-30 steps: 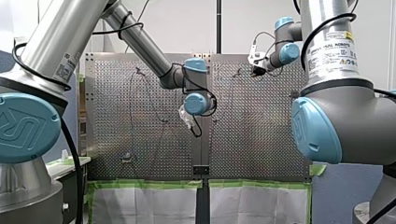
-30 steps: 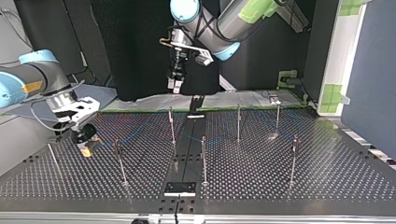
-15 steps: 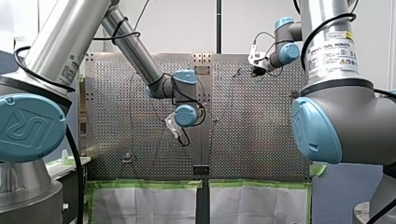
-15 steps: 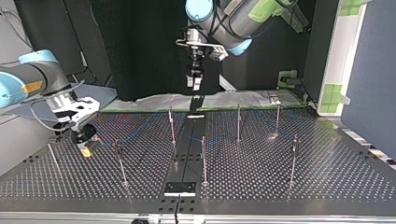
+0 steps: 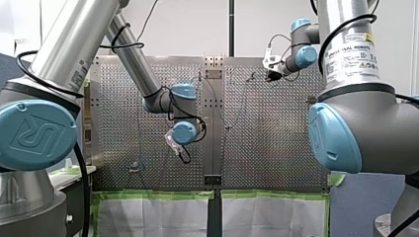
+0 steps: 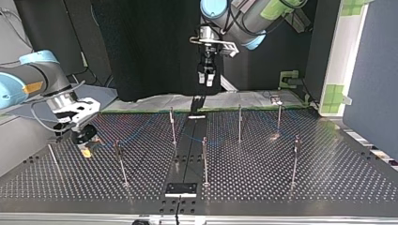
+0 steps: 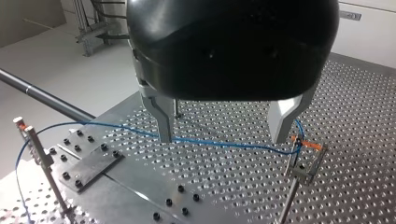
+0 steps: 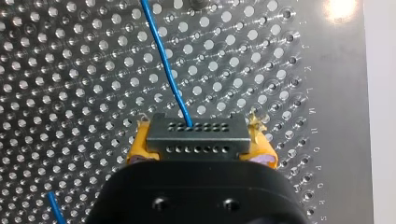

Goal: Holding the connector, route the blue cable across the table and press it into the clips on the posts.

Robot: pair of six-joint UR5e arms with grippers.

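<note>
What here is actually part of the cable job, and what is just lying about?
In the job: blue cable, connector, right claw gripping it, open left claw, posts, clips.
Just lying about: green tape, white sheets, bolted plate.

Your left arm (image 5: 131, 61) reaches in from ten o'clock in the front view. Your left gripper (image 7: 224, 135) points down, its metal fingers (image 7: 164, 119) spread wide. In the top view your right gripper (image 6: 84, 140) sits low at nine o'clock, yellow pads (image 8: 264, 149) clamped on the connector (image 8: 196, 135).
</note>
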